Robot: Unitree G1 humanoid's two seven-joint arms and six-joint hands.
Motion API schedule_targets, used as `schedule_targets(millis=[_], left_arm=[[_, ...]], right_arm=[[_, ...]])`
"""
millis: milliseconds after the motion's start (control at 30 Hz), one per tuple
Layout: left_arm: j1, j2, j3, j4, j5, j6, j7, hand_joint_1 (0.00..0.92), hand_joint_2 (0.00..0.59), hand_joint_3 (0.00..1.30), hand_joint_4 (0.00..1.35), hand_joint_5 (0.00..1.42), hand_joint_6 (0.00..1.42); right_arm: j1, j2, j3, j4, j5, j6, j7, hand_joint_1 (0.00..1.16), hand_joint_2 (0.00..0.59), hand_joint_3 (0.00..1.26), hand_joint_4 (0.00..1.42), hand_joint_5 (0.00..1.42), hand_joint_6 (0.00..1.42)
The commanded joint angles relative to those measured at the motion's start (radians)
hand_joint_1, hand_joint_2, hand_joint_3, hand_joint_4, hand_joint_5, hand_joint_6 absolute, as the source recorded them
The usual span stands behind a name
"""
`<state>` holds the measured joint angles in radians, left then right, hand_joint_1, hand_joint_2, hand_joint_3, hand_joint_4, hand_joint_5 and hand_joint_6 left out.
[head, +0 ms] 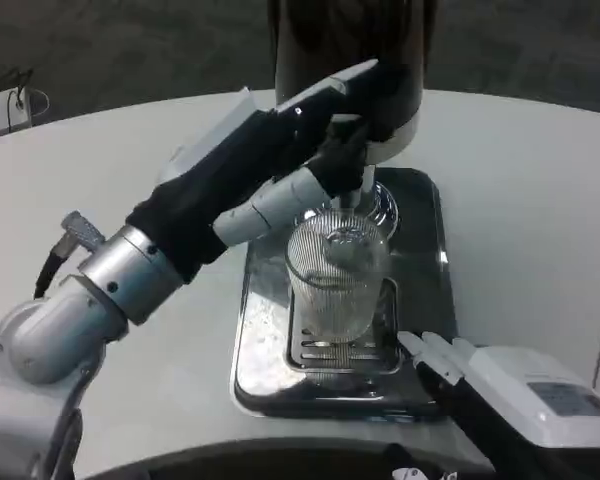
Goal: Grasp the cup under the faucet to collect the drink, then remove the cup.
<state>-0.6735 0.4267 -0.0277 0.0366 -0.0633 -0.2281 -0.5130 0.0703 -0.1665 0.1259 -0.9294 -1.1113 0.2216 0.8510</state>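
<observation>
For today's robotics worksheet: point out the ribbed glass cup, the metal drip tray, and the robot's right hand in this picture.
ribbed glass cup (pixel 337 285), head view, on its ribbed side wall.
metal drip tray (pixel 425 260), head view, on bare surface right of the cup.
right hand (pixel 525 385), head view, on its white back.

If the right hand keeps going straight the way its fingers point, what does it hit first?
Probably the ribbed glass cup: the right hand sits at the tray's near right corner, fingers aimed up-left over its rim. Beyond that lies the ribbed clear cup on the grate. Depth is unclear, so height over the rim is uncertain.
</observation>
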Motion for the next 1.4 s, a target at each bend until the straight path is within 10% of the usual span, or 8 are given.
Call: schedule_targets(millis=[33,633,1400], left_arm=[[-0.021,0.026,-0.037,0.032,0.032,0.024,-0.050,0.000,0.054,0.14,0.10,0.23,0.29],[-0.030,0.077,-0.097,0.095,0.143,-0.069,-0.074,0.000,0.049,0.11,0.07,0.19,0.24],[-0.059,0.119,-0.137,0.135,0.199,-0.139,-0.075,0.000,0.045,0.10,0.03,0.15,0.19]], right_arm=[[0.026,0.003,-0.007,-0.033,0.003,0.000,-0.006,0.53,0.486,0.03,0.00,0.00,0.00],[0.024,0.019,-0.018,-0.032,0.037,0.022,-0.008,0.53,0.486,0.03,0.00,0.00,0.00],[-0.054,0.051,-0.182,0.102,0.507,0.239,-0.230,0.67,0.295,0.00,0.00,0.09,0.10]])
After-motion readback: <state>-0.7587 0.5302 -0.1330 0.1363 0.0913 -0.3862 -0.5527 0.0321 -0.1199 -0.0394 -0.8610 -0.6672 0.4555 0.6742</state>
